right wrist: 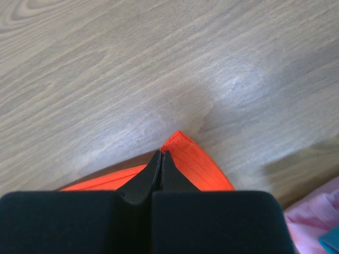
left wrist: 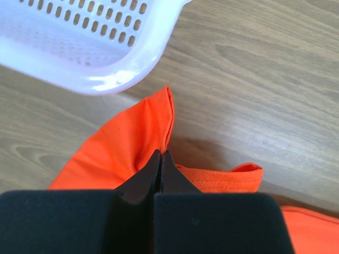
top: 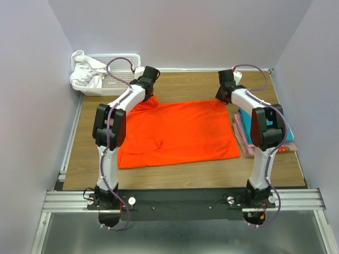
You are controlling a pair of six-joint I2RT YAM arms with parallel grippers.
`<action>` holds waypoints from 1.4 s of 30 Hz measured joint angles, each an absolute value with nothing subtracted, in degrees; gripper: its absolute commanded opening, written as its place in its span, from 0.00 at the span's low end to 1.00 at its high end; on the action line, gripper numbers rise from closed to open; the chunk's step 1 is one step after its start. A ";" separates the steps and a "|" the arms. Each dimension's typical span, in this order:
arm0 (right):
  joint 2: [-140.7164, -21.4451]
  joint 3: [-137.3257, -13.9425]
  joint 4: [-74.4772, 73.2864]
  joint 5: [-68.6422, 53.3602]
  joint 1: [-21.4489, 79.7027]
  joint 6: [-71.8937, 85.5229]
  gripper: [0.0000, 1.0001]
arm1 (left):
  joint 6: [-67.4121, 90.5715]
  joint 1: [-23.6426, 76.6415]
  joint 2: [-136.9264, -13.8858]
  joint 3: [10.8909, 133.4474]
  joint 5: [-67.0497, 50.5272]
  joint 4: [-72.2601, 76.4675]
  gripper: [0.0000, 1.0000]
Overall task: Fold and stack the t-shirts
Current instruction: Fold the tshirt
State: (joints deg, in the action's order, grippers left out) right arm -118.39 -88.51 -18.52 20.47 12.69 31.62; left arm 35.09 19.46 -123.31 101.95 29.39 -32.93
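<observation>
A bright orange t-shirt point(top: 177, 132) lies spread flat on the wooden table. My left gripper point(top: 150, 91) is at the shirt's far left corner and is shut on the orange cloth point(left wrist: 127, 143), which rises in a pinched fold beside the black fingers point(left wrist: 145, 177). At the far right corner my right gripper point(top: 225, 92) is shut on the hemmed corner point(right wrist: 193, 164). Folded t-shirts, teal point(top: 286, 129) over pink point(top: 244, 140), lie stacked at the right edge, partly hidden behind the right arm.
A white perforated basket point(top: 124, 63) holding white cloth point(top: 87, 74) stands at the back left, close to the left gripper; its rim point(left wrist: 122, 74) fills the top left of the left wrist view. Grey walls enclose the table on three sides.
</observation>
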 measured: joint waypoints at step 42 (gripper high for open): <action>-95.72 -67.31 -18.72 13.56 12.69 28.77 0.00 | 49.84 27.42 -92.53 68.84 34.00 -34.70 0.00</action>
State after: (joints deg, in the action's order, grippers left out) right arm -95.72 -67.31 -18.72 13.56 12.69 28.77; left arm 49.84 27.42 -92.53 68.84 34.00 -34.70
